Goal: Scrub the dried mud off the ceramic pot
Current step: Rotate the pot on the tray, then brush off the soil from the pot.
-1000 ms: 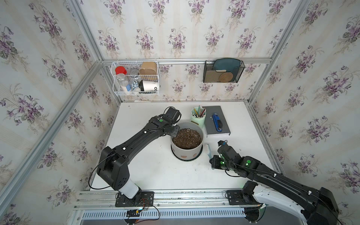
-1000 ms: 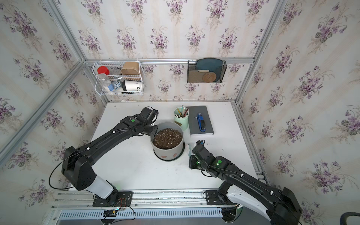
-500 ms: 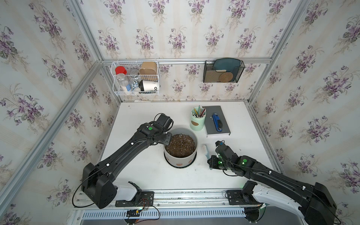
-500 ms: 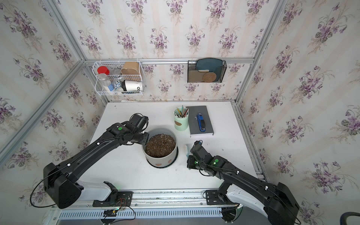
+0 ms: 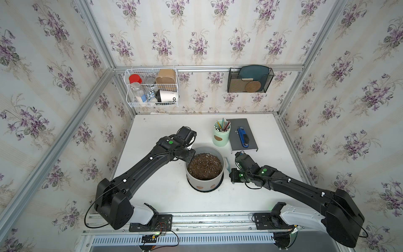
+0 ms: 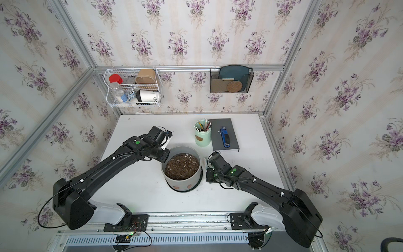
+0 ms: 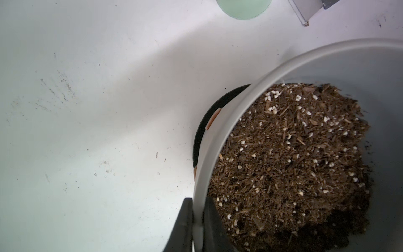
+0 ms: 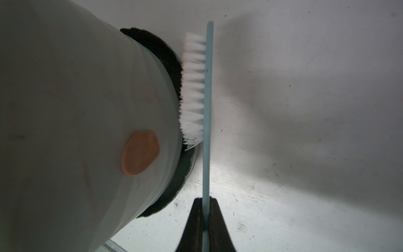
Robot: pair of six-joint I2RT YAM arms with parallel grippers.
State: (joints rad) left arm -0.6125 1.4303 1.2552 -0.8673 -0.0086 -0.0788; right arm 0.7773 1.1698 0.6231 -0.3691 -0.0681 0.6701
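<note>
Brush poised for mud duty: the pot (image 5: 204, 184) stands upright on its black saucer (image 8: 170, 61) near the middle of the table (image 5: 161, 196), between our two arms, full of soil (image 5: 205, 167).

Our left gripper (image 7: 197, 227) pinches the rim at the pot's back left. One finger (image 7: 185, 224) sits outside the wall and the other inside over the soil, steadying the pot.

Our right gripper (image 8: 205, 227) is clamped on the thin handle of a brush (image 8: 207, 109). Its white bristles (image 8: 193, 87) face the pot, low down at the saucer's edge and the foot of the wall. We cannot tell whether they touch or only come close.

The pot's decoration shows in the right wrist view as a reddish-brown oval low on the wall. It lies just beside the bristle end nearer the gripper, not under it. In both top views more ovals sit low on the front of the wall, and the left wrist view catches another edge-on.

We judge that the scrubbing step is in hand. The next move calls for raising the brush clear of the saucer, so the bristles lie on the wall. Then we press in and stroke, while the left grip keeps the pot from sliding or turning. Any mud on the front will probably need the pot turned or the brush carried round.
</note>
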